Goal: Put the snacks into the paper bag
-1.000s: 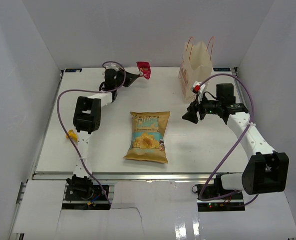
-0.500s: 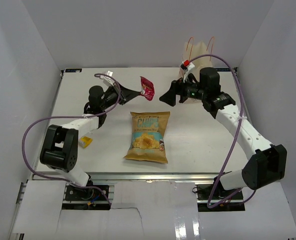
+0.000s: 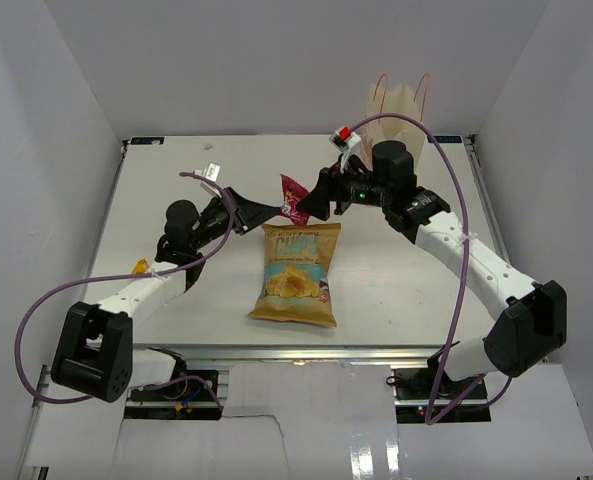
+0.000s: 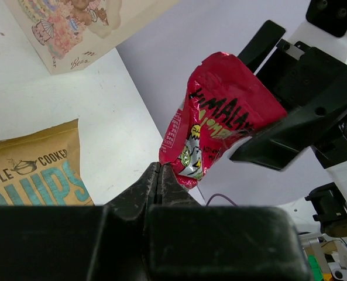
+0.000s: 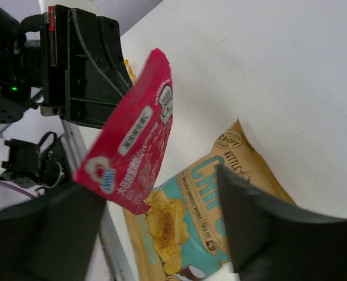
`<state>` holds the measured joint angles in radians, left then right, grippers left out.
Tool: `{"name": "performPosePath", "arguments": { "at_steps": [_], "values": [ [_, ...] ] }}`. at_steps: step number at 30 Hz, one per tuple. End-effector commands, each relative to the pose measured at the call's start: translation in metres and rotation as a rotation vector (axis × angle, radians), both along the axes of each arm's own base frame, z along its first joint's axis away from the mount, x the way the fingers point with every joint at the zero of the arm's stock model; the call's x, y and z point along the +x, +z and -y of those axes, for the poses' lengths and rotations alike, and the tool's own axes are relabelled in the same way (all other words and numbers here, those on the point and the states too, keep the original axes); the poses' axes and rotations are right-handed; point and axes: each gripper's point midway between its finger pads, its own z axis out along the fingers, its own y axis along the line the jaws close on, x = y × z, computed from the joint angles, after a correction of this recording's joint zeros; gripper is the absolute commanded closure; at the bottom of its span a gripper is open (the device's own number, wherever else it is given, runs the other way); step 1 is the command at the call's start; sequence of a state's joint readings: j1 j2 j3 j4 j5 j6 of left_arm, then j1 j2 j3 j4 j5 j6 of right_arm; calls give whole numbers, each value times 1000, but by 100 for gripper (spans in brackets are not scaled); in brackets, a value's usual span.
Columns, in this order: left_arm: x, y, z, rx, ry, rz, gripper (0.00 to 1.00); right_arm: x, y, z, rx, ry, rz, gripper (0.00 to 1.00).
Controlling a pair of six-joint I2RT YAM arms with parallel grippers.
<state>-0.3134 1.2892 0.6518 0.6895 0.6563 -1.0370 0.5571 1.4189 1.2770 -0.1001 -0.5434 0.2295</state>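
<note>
My left gripper (image 3: 272, 210) is shut on the lower corner of a pink-red snack packet (image 3: 295, 198) and holds it in the air above the top edge of the chips bag (image 3: 296, 272). In the left wrist view the packet (image 4: 220, 114) stands up from my shut jaws. My right gripper (image 3: 313, 201) is open, with its fingers (image 4: 290, 132) on either side of the packet's free end; the packet (image 5: 132, 149) hangs between them. The cream paper bag (image 3: 397, 108) stands at the back right, partly hidden behind the right arm. A small yellow packet (image 3: 139, 266) lies at the left.
White walls close in the table on the left, back and right. The chips bag lies flat in the middle (image 5: 220, 222), under both grippers. Purple cables loop off both arms.
The left arm has swung the pink-red packet from the back towards the table's middle. The right arm has moved left, away from the paper bag, and its open jaws now straddle the packet.
</note>
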Motion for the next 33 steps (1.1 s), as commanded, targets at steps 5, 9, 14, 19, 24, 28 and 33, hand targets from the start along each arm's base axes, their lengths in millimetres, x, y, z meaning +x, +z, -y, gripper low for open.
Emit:
{"name": "performPosePath", "arguments": {
  "at_steps": [5, 9, 14, 19, 24, 28, 33],
  "values": [
    [-19, 15, 3, -23, -7, 31, 100, 8, 20, -9, 51, 3, 40, 76],
    [-19, 17, -4, -44, 39, 16, 68, -2, 23, -7, 57, 46, 63, 92],
    [-20, 31, -19, -13, 139, 67, 6, 13, 48, 22, 28, 32, 219, 92],
    [-5, -2, -65, 225, 421, -20, 2, 72, 124, 98, -35, -238, 505, 92],
    [-12, -36, -126, 444, 691, -219, 2, 122, 177, 188, -181, -572, 705, 92],
    [-25, -54, -151, 547, 774, -295, 2, 145, 190, 222, -244, -736, 766, 92],
    [-33, -60, -163, 564, 822, -318, 2, 185, 182, 238, -313, -837, 805, 92]
  ]
}}
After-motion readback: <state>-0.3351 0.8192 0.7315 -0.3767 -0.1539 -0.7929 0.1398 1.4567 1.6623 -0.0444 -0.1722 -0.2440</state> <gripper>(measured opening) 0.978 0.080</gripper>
